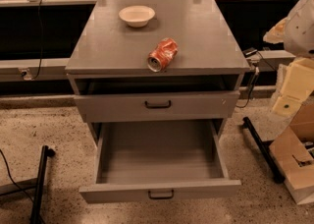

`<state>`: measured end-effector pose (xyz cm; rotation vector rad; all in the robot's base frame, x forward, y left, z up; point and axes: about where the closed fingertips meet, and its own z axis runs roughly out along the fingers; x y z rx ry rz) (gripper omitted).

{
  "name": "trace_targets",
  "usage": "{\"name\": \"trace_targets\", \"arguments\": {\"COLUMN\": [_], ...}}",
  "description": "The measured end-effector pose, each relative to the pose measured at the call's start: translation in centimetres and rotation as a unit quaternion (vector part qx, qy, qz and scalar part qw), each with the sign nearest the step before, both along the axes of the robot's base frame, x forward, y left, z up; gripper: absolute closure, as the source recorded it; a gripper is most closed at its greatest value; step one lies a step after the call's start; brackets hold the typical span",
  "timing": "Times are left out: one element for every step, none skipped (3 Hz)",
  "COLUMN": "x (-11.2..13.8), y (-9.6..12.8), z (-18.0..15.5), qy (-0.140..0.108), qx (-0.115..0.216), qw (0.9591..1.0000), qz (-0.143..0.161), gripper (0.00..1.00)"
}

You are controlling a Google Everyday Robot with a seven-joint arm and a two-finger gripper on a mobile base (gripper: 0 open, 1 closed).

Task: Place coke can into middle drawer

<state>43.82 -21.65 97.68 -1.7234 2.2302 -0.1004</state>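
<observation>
The coke can [162, 54], red-orange and dented, lies on its side on the grey cabinet top [206, 36], near the front edge, silver end facing forward. The middle drawer [122, 188] is pulled out below, its deep tray open with nothing in it and a black handle on its front. My gripper [286, 101] is the cream part at the far right edge, beside the cabinet, higher than the cabinet top and well apart from the can. It holds nothing that I can see.
A cream bowl [137, 15] sits at the back of the cabinet top. A grey drawer with a flat front panel [196, 106] sits above the open one. A cardboard box [297, 161] stands on the floor at right. Black bars lie on the floor at left [40, 183] and right [261, 148].
</observation>
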Motion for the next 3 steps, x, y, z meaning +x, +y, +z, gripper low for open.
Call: {"name": "trace_targets", "arguments": {"x": [0.0,0.6,3.1], "y": [0.0,0.2,3.0], "z": [0.0,-0.3,-2.1], "qy": [0.0,0.009,0.032], "qx": [0.0,-0.001,-0.013], "qw": [1.0,0.9999,0.9964], "qz": [0.0,0.009,0.077], "gripper": [0.0,0.0,0.0]}}
